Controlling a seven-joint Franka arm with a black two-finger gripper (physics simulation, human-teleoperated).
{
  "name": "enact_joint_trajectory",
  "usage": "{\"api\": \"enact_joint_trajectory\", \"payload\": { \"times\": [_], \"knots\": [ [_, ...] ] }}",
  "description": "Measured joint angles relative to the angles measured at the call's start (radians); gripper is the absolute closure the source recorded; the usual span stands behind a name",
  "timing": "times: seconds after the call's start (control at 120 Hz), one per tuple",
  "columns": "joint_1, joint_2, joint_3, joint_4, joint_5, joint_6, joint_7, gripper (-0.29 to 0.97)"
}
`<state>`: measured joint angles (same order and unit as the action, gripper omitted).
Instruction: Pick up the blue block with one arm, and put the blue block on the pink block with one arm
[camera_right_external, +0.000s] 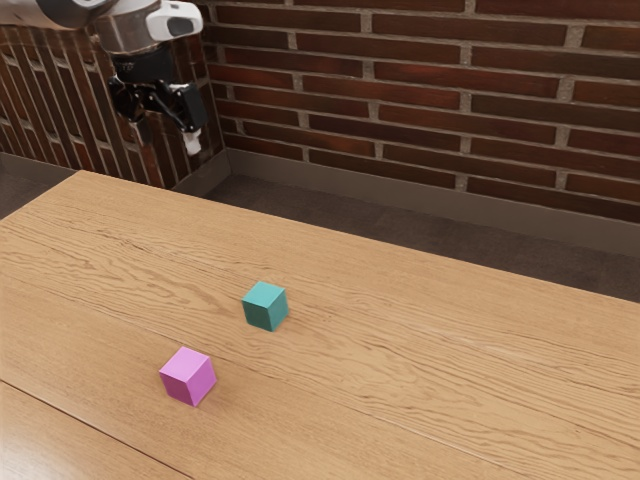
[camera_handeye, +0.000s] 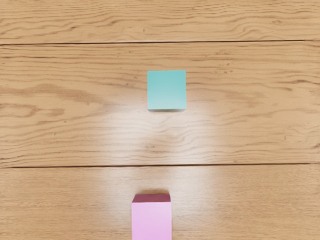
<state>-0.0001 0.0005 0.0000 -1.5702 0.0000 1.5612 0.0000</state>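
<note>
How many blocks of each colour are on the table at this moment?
blue block, teal in shade: 1
pink block: 1
Total: 2 blocks

The blue block (camera_right_external: 265, 306) (camera_handeye: 166, 90) is a small blue-green cube, resting flat on one face just left of the exterior view's centre. The pink block (camera_right_external: 188, 376) (camera_handeye: 151, 219), a cube of much the same size, sits upright in the lower left. The two are near each other but clearly apart, and nothing is stacked on either.
</note>
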Motion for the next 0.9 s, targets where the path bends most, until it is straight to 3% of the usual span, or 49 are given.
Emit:
{"api": "enact_joint_trajectory", "payload": {
  "times": [0.033, 0.067, 0.167, 0.4, 0.508, 0.642, 0.767, 0.9],
  "knots": [
    [-0.125, -0.04, 0.121, 0.026, 0.007, -0.014, 0.007, 0.0],
    [-0.193, -0.063, 0.187, 0.041, 0.013, -0.026, 0.014, 0.0],
    [-0.22, -0.085, 0.251, 0.055, 0.023, -0.052, 0.033, 0.0],
    [-0.222, -0.087, 0.266, 0.061, 0.028, -0.08, 0.068, 0.0],
    [-0.206, -0.102, 0.237, 0.334, 0.032, -0.139, 0.08, 0.0],
    [-0.239, -0.037, 0.199, 0.42, 0.029, -0.177, 0.079, 0.0],
    [-0.267, 0.038, 0.194, 0.416, 0.016, -0.155, 0.077, 0.0],
    [-0.249, 0.155, 0.213, 0.266, -0.005, -0.045, 0.079, 0.0]
  ]
}}
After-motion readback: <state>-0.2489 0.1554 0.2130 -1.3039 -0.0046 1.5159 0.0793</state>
